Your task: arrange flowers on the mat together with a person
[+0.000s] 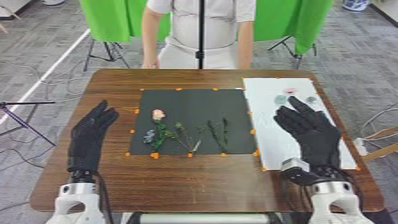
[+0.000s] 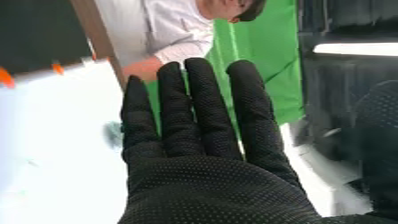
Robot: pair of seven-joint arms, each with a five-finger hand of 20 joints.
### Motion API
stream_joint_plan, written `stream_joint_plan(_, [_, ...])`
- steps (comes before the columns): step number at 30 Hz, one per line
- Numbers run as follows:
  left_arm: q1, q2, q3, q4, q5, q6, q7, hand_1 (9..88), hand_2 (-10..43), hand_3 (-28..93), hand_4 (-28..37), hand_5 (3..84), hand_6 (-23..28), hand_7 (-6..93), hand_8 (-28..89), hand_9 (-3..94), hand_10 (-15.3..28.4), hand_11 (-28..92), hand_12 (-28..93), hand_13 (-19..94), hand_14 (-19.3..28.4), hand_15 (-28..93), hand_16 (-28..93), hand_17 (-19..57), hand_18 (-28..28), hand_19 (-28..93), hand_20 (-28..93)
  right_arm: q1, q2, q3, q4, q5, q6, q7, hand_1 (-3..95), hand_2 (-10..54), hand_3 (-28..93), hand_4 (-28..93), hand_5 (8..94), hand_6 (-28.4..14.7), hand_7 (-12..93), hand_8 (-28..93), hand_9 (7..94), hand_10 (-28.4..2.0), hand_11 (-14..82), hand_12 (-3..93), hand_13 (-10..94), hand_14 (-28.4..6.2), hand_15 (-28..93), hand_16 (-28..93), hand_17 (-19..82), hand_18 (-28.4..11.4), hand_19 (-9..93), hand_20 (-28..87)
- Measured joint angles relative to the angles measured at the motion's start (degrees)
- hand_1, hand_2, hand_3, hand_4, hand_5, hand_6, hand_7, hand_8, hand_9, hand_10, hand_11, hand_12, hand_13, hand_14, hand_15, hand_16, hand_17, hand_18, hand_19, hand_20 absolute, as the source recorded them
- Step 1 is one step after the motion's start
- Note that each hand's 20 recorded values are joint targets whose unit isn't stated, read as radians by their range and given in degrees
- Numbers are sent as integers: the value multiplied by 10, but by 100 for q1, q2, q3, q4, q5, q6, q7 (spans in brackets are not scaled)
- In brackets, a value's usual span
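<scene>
Has the left hand (image 1: pixel 91 131) over the bench (image 1: pixel 178 185), just left of the dark mat (image 1: pixel 182 100), fingers half bent. Has the right hand (image 1: pixel 313 134) above the white sheet (image 1: pixel 268 120), fingers straight and slightly spread. Between them, has green stems (image 1: pixel 182 134) lying on the mat, with a bluish flower (image 1: pixel 149 135) at left and a pink flower (image 1: pixel 158 114) farther off.

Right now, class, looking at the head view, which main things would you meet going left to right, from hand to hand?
Left hand, pink flower, two dark green stems, right hand.
</scene>
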Motion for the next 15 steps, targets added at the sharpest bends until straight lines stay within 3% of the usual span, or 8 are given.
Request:
stream_joint_plan(4, [5,-2,0,-7,0,4,3,257,-67,668,-196,425,49,58,-52,417,124,132,165,362,146,105,22,97,85,25,195,405,386,451,388,-1626,6,-376,177,-49,746,-166,426,-8,146,-95,480,-163,86,185,464,-131,149,198,246,-136,288,377])
stream_joint_plan(7, [11,5,4,-15,0,10,6,258,-67,667,-196,424,48,58,-52,417,124,132,166,361,146,105,22,97,85,25,195,850,973,661,622,-2512,249,-230,212,-81,738,-162,433,-2,165,-100,491,-166,144,211,533,-126,179,229,264,-143,387,382])
stream_joint_plan(11, [6,9,16,-15,3,9,7,258,-67,667,-196,425,49,58,-52,417,124,132,166,361,146,105,22,98,84,25,196,1457,1898,693,707,-3219,575,852,235,-94,725,-169,463,2,174,-105,528,-164,181,217,576,-130,232,234,274,-157,465,378])
stream_joint_plan(15, [3,33,25,-15,7,9,7,257,-69,669,-195,425,49,58,-52,417,124,131,165,363,147,105,22,98,84,25,196,2058,2656,495,979,-4438,256,1702,244,-95,719,-182,473,5,164,-108,568,-162,165,208,608,-132,245,228,294,-165,488,372])
